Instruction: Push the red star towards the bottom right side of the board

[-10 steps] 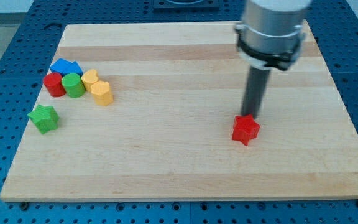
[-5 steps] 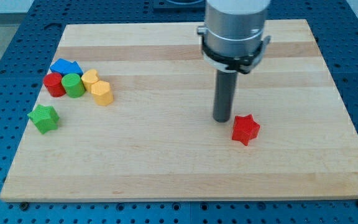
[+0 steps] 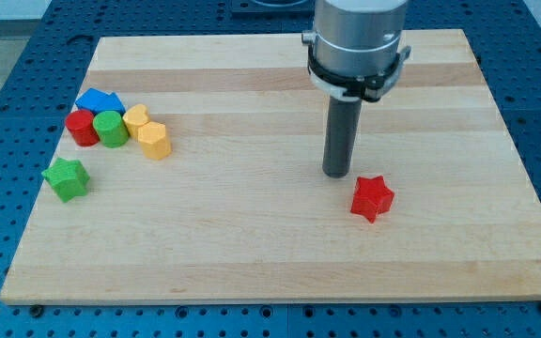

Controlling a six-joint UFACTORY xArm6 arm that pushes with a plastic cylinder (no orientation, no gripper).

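The red star (image 3: 373, 197) lies on the wooden board (image 3: 280, 253), right of centre and in the lower half. My tip (image 3: 337, 175) stands just up and to the left of the star, with a small gap between them. The dark rod rises from the tip into the grey arm housing (image 3: 359, 42) at the view's top.
A cluster sits at the board's left: a blue block (image 3: 100, 100), a red cylinder (image 3: 83, 128), a green cylinder (image 3: 112, 129), a yellow heart (image 3: 136, 118) and a yellow block (image 3: 155, 140). A green star (image 3: 67, 178) lies below them.
My tip moved left from above the star to its upper left, then edged slightly up. The red star stayed almost in place.
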